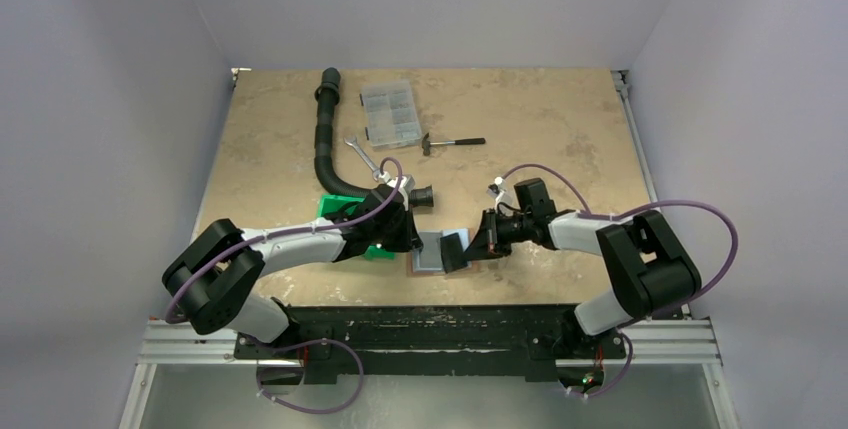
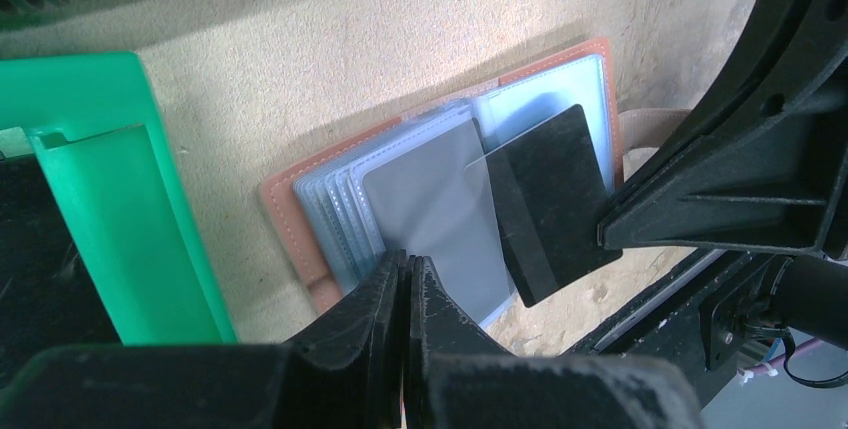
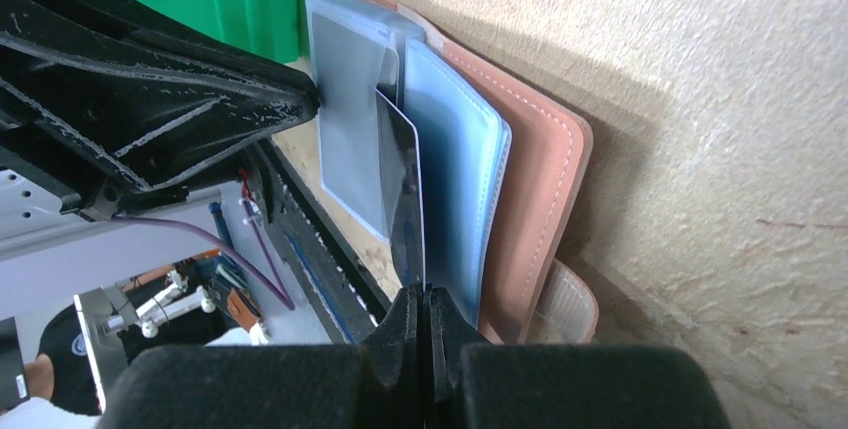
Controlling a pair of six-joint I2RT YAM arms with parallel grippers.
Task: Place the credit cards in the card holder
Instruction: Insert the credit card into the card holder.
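Partly hidden beneath both grippers, your card holder [image 2: 420, 209] lies open on the table [image 1: 560, 119] beside the green bin [image 2: 110, 199] — reddish-brown cover, grey-blue sleeves fanned. Your right gripper [image 3: 422, 299] pinches a black credit card [image 2: 555, 199] between sleeves. Your left gripper [image 2: 407, 267] is closed at a sleeve's edge — whether it grips the sleeve, you can't tell.

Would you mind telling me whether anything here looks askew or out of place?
Yes: the black card in the right tool sits tilted across the card holder, one corner past its edge.
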